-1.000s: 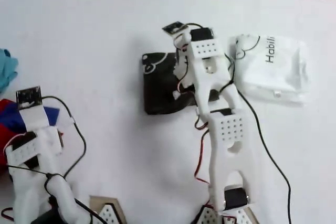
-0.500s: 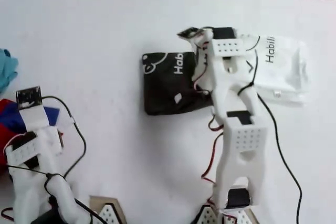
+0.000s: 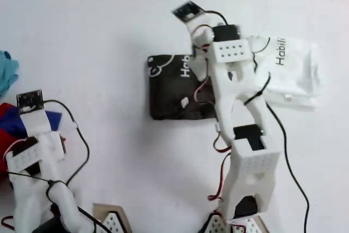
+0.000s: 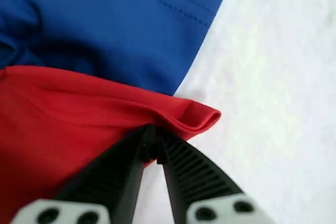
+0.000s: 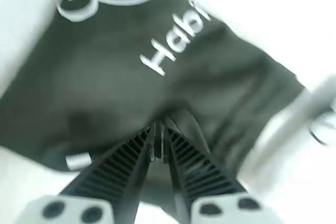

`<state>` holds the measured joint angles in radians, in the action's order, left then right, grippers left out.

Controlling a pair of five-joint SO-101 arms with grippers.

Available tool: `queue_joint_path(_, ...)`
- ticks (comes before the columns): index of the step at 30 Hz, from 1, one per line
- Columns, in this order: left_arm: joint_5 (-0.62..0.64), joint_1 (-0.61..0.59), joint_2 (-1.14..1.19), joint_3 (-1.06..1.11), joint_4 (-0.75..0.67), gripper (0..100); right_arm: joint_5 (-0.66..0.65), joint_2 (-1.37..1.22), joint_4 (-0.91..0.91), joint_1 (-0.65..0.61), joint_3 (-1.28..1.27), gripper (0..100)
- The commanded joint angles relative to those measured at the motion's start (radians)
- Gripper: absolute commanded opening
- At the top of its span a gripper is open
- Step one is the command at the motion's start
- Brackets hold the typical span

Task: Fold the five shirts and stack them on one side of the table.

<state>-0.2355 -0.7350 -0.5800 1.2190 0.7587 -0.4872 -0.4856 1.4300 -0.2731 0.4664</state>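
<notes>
Two folded shirts sit mid-tabletop: black shirt (image 3: pixel 169 88) beside white shirt (image 3: pixel 289 72). My right gripper (image 5: pixel 159 129), fingers together, hangs over the black one; I should pinch every layer before dragging it over.

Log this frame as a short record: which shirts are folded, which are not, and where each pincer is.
folded: black shirt mid-table; white shirt beside it, not stacked
unfolded: red shirt overlapping blue shirt; teal shirt nearby, all at one edge of the table
left pincer: shut on the red shirt's folded hem
right pincer: shut, tips at the black shirt; cannot tell whether cloth is pinched
stack: not yet made
</notes>
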Motion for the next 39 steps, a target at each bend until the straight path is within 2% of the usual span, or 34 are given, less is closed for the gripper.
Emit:
queue_joint_path(1,0.0,0.011,-0.023,-0.002,-0.014,3,0.014,-0.084,-0.058,-0.018,0.012,2.0)
queue_joint_path(7,0.0,0.011,-0.023,-0.002,-0.014,3,0.014,-0.174,-0.048,0.013,0.012,2.0)
queue_joint_path(18,0.0,0.011,-0.023,-0.002,-0.014,3,0.012,-0.081,0.162,0.097,0.011,2.0)
queue_joint_path(23,0.0,0.011,-0.023,-0.002,-0.014,3,-0.081,-0.074,0.275,0.142,0.011,2.0)
queue_joint_path(27,0.0,0.011,-0.023,-0.002,-0.014,3,-0.1,-0.074,0.326,0.186,0.011,2.0)
queue_joint_path(32,0.0,0.011,-0.023,-0.002,-0.014,3,-0.101,-0.073,0.334,0.246,0.011,2.0)
queue_joint_path(39,0.0,0.011,-0.023,-0.002,-0.014,3,-0.172,0.008,0.325,0.249,0.012,2.0)
